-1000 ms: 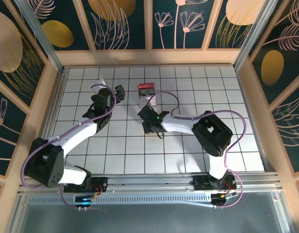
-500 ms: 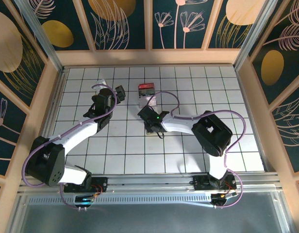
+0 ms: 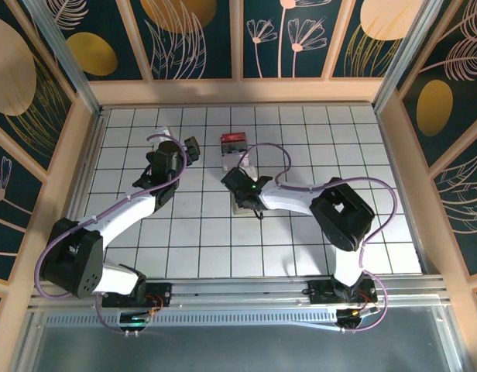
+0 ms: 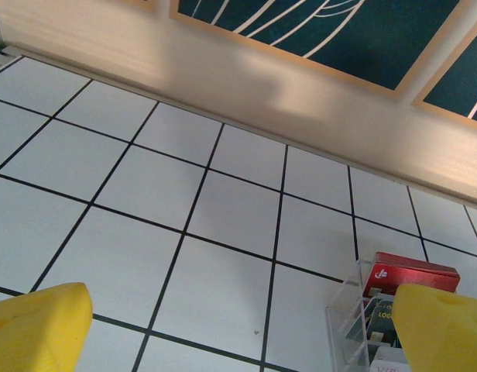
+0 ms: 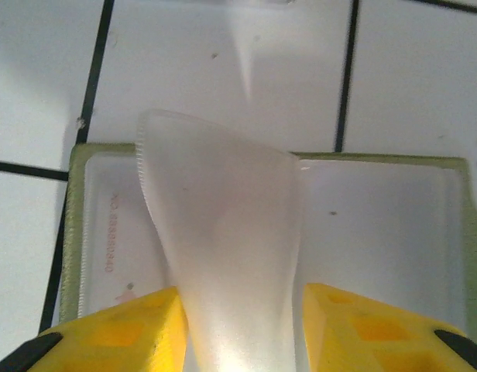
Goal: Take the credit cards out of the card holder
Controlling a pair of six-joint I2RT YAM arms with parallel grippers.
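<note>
Around the middle of the table, the right claw is pinching a frosted clear flap of the card holder. The holder is lying open and flat on the tiles, right at 6 o'clock from the small clear box. The flap is standing up between the yellow fingers, with the green-edged pockets lying flat at 9 and 3 o'clock of it. Some faint reddish print is showing through the 9 o'clock pocket. It might be one of the credit cards, but I can't tell for sure. The left claw is hanging spread wide at about 9 o'clock from the box, touching nothing.

My take: it's gripping plastic, not a card, so pulling straight up is probably just going to lift the whole holder. I'd be peeling the flap back gently to open the pocket mouth and bringing the idle left claw over to pin the green edge down. Then I'd be going for a card's edge itself.
</note>
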